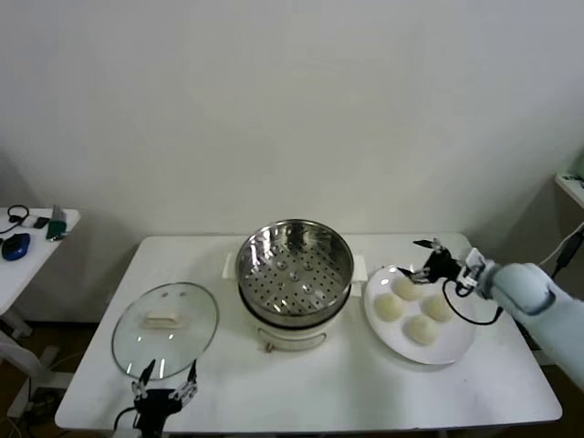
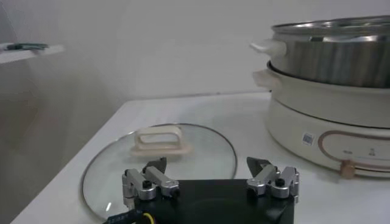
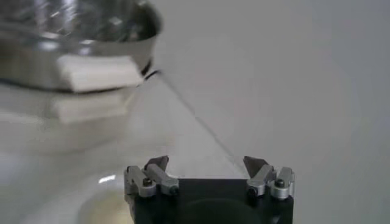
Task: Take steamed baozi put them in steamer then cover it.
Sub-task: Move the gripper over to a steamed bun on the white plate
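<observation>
Several cream-white baozi [image 1: 406,287] lie on a white plate [image 1: 452,351] at the table's right. The shiny steamer [image 1: 295,265] [image 2: 335,52] [image 3: 73,27] sits uncovered on its white cooker base [image 1: 290,336] mid-table, and its perforated bottom is bare. At the left, flat on the table, lies the glass cover [image 1: 165,328] [image 2: 201,149] with its cream handle [image 2: 159,139]. My right gripper [image 1: 422,260] [image 3: 206,163] hangs open just above the farthest baozi, holding nothing. Open and idle, my left gripper [image 1: 164,383] [image 2: 207,164] waits at the cover's near edge.
A side table [image 1: 27,246] with a blue mouse and small items stands at the far left. A shelf edge [image 1: 573,182] shows at the far right. The white table's front edge [image 1: 310,425] runs close below the left gripper.
</observation>
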